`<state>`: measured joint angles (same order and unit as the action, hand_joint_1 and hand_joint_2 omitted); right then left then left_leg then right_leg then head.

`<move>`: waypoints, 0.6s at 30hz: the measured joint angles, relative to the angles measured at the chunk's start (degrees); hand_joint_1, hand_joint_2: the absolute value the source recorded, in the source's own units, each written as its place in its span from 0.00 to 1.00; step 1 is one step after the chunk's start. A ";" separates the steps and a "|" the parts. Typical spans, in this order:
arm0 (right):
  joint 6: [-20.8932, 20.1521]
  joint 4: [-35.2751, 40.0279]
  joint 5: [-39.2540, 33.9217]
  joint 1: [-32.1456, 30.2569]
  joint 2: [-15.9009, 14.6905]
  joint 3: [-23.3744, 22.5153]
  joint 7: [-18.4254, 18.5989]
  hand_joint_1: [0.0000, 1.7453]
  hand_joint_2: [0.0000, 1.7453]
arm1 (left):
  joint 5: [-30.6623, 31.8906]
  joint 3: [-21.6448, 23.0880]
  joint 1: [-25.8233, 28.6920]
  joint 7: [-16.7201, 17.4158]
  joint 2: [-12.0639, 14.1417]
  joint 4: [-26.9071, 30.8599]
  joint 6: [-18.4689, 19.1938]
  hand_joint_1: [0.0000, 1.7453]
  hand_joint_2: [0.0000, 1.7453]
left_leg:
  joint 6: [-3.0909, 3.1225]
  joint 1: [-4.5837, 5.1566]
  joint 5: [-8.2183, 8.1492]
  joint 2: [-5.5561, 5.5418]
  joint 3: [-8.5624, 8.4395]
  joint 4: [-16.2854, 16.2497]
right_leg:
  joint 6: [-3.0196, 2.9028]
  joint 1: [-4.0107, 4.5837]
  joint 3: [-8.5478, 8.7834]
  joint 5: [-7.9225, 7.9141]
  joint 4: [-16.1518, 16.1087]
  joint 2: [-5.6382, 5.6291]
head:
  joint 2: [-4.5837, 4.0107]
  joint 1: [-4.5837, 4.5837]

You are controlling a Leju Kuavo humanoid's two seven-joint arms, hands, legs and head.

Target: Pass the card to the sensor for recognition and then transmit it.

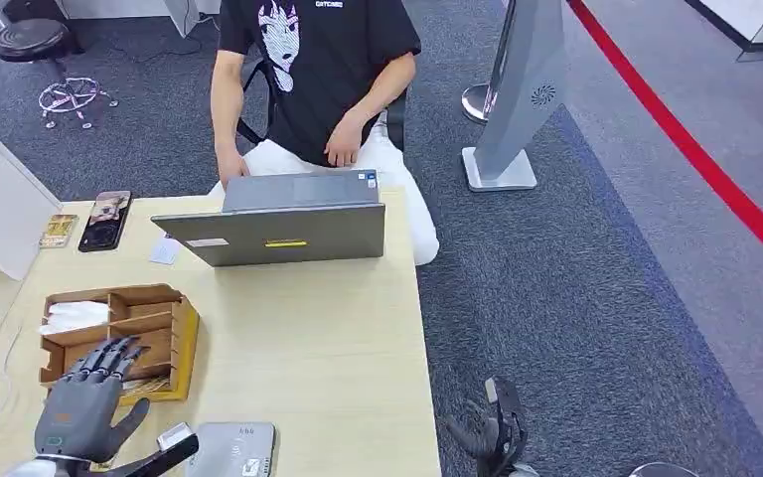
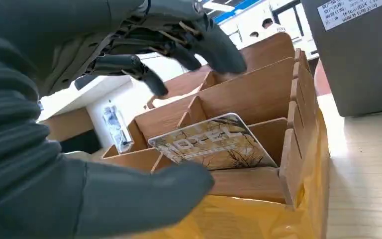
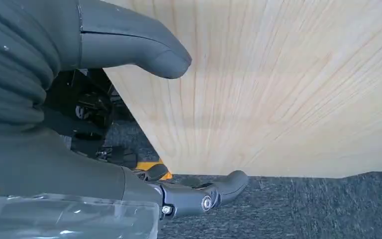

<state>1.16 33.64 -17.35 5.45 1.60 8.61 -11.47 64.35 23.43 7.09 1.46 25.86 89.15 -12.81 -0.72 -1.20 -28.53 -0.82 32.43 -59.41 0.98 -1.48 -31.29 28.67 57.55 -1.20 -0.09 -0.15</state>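
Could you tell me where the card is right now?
In the left wrist view the card leans tilted in a compartment of the wooden organizer, under the left hand, which hovers over the organizer at the table's left side.

Left hand: dark grey, matte, black segmented fingers, small green mark on the back. Ribbed grey wrist cover, thick smooth thumb. Right hand: same grey, silver screws at finger pivot.

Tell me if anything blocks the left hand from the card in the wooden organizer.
Nothing visible does. The left hand hovers open over the wooden organizer, fingers above and thumb below, and the card leans exposed in its compartment with open space in front. Only the compartment's low dividers flank it.
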 joint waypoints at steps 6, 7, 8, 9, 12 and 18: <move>0.00 0.00 0.00 0.00 0.00 0.00 0.00 0.00 1.00 | -0.09 0.00 -0.01 -0.18 0.00 -0.04 -0.02 1.00 1.00 | 0.00 0.00 0.00 0.00 0.00 0.00 | 0.00 0.00 0.00 0.00 0.00 0.00 | 0.00 0.00; 0.00 0.00 0.00 0.00 0.00 0.00 0.00 0.00 1.00 | -0.11 0.00 -0.01 -0.24 0.00 -0.07 -0.02 1.00 1.00 | 0.00 0.00 0.00 0.00 0.00 0.00 | 0.00 0.00 0.00 0.00 0.00 0.00 | 0.00 0.00; 0.00 0.00 0.00 0.00 0.00 0.00 0.00 0.00 1.00 | -0.17 0.00 -0.01 -0.33 0.00 -0.11 -0.02 1.00 1.00 | 0.00 0.00 0.00 0.00 0.00 0.00 | 0.00 0.00 0.00 0.00 0.00 0.00 | 0.00 0.00; 0.00 0.00 0.00 0.00 0.00 0.00 0.00 0.00 1.00 | -0.15 0.00 -0.01 -0.35 -0.02 -0.15 -0.15 1.00 1.00 | 0.00 0.00 0.00 0.00 0.00 0.00 | 0.00 0.00 0.00 0.00 0.00 0.00 | 0.00 0.00; 0.00 0.00 0.00 0.00 0.00 0.00 0.00 0.00 1.00 | 0.22 -0.02 -0.36 -0.74 -0.09 -0.20 -0.77 1.00 1.00 | 0.00 0.00 0.00 0.00 0.00 0.00 | 0.00 0.00 0.00 0.00 0.00 0.00 | 0.00 0.00; -0.02 0.00 0.02 -0.01 0.00 0.00 0.00 0.00 1.00 | 0.87 -0.50 -2.41 -3.23 -0.24 1.26 -1.68 1.00 1.00 | 0.01 0.00 0.03 -0.01 0.00 -0.01 | 0.00 0.00 0.00 0.00 0.00 0.02 | 0.00 0.00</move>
<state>1.14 33.64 -17.33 5.45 1.60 8.61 -11.47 65.22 22.93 4.68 -1.77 25.62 90.42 -14.49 -0.71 -1.20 -28.51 -0.84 32.43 -59.42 0.98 -1.48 -31.29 28.67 57.55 -1.18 -0.09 -0.15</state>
